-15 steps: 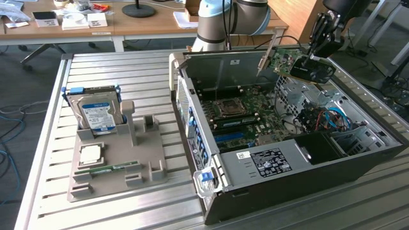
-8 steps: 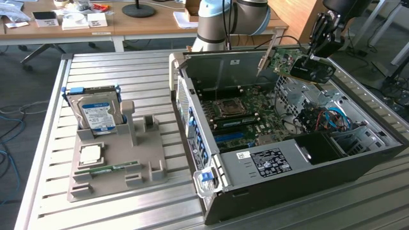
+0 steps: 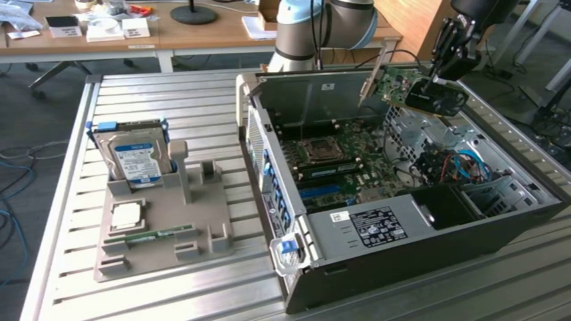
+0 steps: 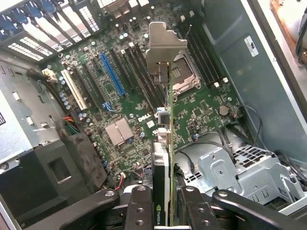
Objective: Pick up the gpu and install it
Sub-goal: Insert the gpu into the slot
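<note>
So the gripper (image 3: 439, 79) is clamped on the gpu (image 3: 418, 90), one finger on each face of the card. The card is up in the air over the far end of the open PC case (image 3: 402, 267), towards the exterior view's right. It's tilted a bit, with the silver bracket end pointing to the exterior view's left. It's not in any slot yet.

From the wrist view the gpu (image 4: 165, 139) shows edge-on, hanging above the motherboard (image 4: 129, 96) and clear of it.

Over on the exterior view's left of the bench (image 3: 178, 107) sits a grey holder (image 3: 205, 221), with a hard drive (image 3: 134, 157) standing at its far end and a memory stick (image 3: 152, 235) lying nearer.
</note>
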You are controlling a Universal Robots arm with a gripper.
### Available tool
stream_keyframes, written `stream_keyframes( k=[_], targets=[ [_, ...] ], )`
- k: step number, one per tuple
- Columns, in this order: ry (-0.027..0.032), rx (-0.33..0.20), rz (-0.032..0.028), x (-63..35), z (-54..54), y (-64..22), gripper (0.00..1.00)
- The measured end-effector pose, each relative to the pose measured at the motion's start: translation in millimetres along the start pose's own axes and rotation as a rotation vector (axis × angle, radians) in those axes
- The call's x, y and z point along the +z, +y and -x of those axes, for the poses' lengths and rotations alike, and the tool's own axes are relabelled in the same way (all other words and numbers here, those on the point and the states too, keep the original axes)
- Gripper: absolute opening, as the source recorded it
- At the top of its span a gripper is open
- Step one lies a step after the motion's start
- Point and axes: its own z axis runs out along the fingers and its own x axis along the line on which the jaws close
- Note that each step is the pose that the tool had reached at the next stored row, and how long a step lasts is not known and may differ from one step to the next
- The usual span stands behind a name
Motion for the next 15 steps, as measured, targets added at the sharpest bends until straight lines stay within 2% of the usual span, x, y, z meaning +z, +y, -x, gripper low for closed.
stream_keyframes(
  k=[15],
  targets=[
    [0.001,-0.022,0.0006,0.0,0.0,0.0,0.27]
  ],
)
